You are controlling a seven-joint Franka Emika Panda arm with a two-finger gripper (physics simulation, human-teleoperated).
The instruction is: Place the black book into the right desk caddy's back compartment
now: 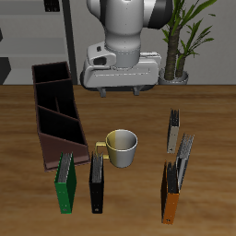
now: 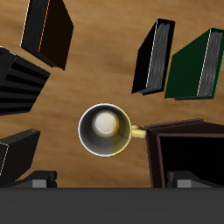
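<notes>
**Q:** What lies before you, from the largest thing down?

**A:** The wooden table (image 1: 212,120), bare and flat, carries everything; shelving and a potted plant (image 1: 180,41) stand behind it. The right desk caddy (image 1: 55,111) is the long dark box; its back compartment (image 1: 51,74) is the end bay farthest from the books, and it looks empty. A mug (image 1: 121,147) stands mid-table. The black book (image 1: 97,180) stands upright on its edge near the table's front edge, just beside the green book (image 1: 64,182) and close to the caddy's near end. Other books stand on the far side of the mug.

**Q:** How will the book handle, and where do you take it?

**A:** Judge it stiff, light and smooth-covered, so prone to slip or tip. Pinch it across its thin width at the top edge, near the middle.

**Q:** And the gripper (image 1: 118,89)?

**A:** It hangs above the mug, holding nothing; the fingers stand wide open.
</notes>
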